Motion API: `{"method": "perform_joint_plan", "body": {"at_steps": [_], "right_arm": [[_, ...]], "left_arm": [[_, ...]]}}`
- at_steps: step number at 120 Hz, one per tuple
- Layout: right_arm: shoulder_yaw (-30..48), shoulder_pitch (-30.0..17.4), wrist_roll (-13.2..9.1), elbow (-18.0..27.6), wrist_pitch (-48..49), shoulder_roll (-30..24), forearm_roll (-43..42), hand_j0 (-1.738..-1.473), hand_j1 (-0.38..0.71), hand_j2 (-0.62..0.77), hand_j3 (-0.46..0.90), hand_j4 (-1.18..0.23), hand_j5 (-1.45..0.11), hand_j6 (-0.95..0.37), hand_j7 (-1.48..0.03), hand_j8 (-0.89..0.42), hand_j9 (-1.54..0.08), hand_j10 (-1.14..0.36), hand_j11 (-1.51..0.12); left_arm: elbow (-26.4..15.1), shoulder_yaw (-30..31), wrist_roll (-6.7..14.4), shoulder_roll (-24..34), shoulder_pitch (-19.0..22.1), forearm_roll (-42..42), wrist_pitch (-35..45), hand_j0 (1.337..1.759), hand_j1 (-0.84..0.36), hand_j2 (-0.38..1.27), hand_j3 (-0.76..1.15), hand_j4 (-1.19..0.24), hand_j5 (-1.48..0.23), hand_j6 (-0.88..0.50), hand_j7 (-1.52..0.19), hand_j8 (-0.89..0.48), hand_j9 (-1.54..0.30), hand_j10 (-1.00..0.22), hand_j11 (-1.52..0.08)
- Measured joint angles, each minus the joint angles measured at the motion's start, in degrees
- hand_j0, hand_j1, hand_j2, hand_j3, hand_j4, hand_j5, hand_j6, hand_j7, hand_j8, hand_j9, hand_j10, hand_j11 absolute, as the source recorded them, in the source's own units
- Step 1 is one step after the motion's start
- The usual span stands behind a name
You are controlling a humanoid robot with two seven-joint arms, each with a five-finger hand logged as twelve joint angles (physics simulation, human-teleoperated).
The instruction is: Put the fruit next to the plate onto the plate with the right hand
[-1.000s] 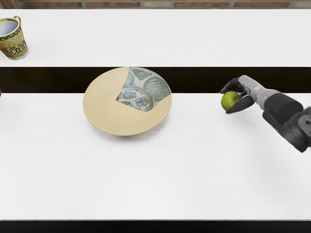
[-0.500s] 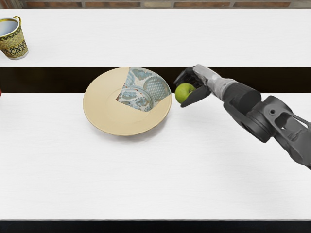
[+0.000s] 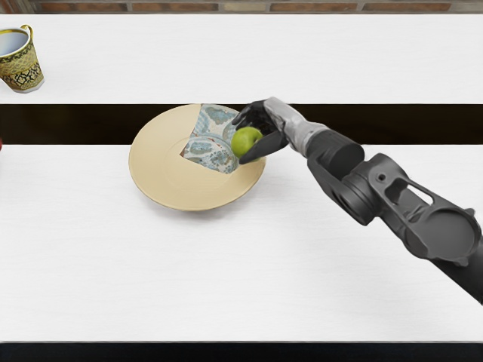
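One small round green fruit (image 3: 246, 141), gripped in the dark right hand (image 3: 263, 125), is held over the tan patterned ceramic plate's (image 3: 162, 172) right rim; lower toward plate centre before loosening, lest it roll.

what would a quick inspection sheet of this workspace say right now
surface: white table, dark gap across it behind the plate
job's things: green fruit held over the right part of the tan plate, not released
clutter: patterned mug at the far left, back
grippers: right robot hand closed on the fruit; left robot hand not in view
cables: nothing seen
surroundings: brick wall along the top edge
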Motion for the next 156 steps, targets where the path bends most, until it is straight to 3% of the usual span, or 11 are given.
{"method": "perform_joint_plan", "body": {"at_steps": [22,62,70,91,116,142,156], "right_arm": [[-1.1,-0.3,0.0,-1.5,-1.2,3.6,-0.2,-1.656,0.2,0.27,0.0,-0.64,-0.89,-0.54,-0.86,-0.4,-0.88,-0.47,-0.87],[-5.1,-0.7,0.0,-1.9,-3.8,5.0,-0.2,-1.656,0.19,0.25,0.0,-0.62,-0.85,-0.56,-0.83,-0.42,-0.85,-0.49,-0.84],[-5.3,-0.7,0.1,-1.9,-4.3,5.2,-0.1,-1.657,0.17,0.19,0.0,-0.56,-0.76,-0.52,-0.74,-0.41,-0.76,-0.47,-0.75],[-5.0,-0.2,0.1,-1.5,-5.1,5.2,0.0,-1.658,-0.03,0.06,0.0,-0.32,-0.43,-0.31,-0.43,-0.26,-0.43,-0.28,-0.43],[-3.8,3.5,0.1,-0.7,-4.5,4.4,3.1,-1.658,-0.15,0.01,0.0,-0.19,-0.25,-0.18,-0.24,-0.16,-0.25,-0.17,-0.25],[4.1,4.4,0.1,-0.4,8.7,1.7,14.2,-1.658,-0.23,-0.01,0.0,-0.11,-0.14,-0.11,-0.14,-0.1,-0.14,-0.1,-0.14],[7.8,4.4,0.1,-0.3,19.8,-4.2,24.0,-1.658,-0.26,-0.01,0.0,-0.08,-0.11,-0.08,-0.11,-0.08,-0.11,-0.08,-0.11]], "left_arm": [[0.0,0.0,0.0,0.0,0.0,0.0,0.0,1.658,0.34,0.0,0.0,-0.01,-0.01,-0.01,-0.01,-0.01,-0.01,-0.01,-0.01],[0.0,0.0,0.0,0.0,0.0,0.0,0.0,1.658,0.34,0.0,0.0,-0.01,-0.01,-0.01,-0.01,-0.01,-0.01,-0.01,-0.01],[0.0,0.0,0.0,0.0,0.0,0.0,0.0,1.658,0.34,0.0,0.0,-0.01,-0.01,-0.01,-0.01,-0.01,-0.01,-0.01,-0.01],[0.0,0.0,0.0,0.0,0.0,0.0,0.0,1.658,0.34,0.0,0.0,-0.01,-0.01,-0.01,-0.01,-0.01,-0.01,-0.01,-0.01],[0.0,0.0,0.0,0.0,0.0,0.0,0.0,1.658,0.34,0.0,0.0,-0.01,-0.01,-0.01,-0.01,-0.01,-0.01,-0.01,-0.01],[0.0,0.0,0.0,0.0,0.0,0.0,0.0,1.658,0.34,0.0,0.0,-0.01,-0.01,-0.01,-0.01,-0.01,-0.01,-0.01,-0.01],[0.0,0.0,0.0,0.0,0.0,0.0,0.0,1.658,0.34,0.0,0.0,-0.01,-0.01,-0.01,-0.01,-0.01,-0.01,-0.01,-0.01]]}}
